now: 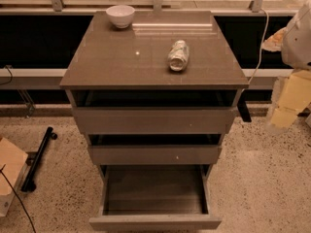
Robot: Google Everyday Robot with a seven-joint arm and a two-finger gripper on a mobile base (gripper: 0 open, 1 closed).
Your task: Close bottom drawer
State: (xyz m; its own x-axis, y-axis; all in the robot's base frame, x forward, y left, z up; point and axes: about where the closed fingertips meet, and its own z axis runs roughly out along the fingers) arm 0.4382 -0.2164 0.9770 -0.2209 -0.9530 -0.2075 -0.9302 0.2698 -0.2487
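The bottom drawer (154, 198), a grey-brown, shallow box with a plain flat front and no handle, is the lowest part of the cabinet under the counter (146, 57). It stands pulled far open. Its front panel juts well forward of the counter's front edge, level and parallel to it, and its bare floor and low side walls are open to view. The pale, blurred tool (284, 106) hangs off the counter's front right corner, well apart from the drawer and higher than it.
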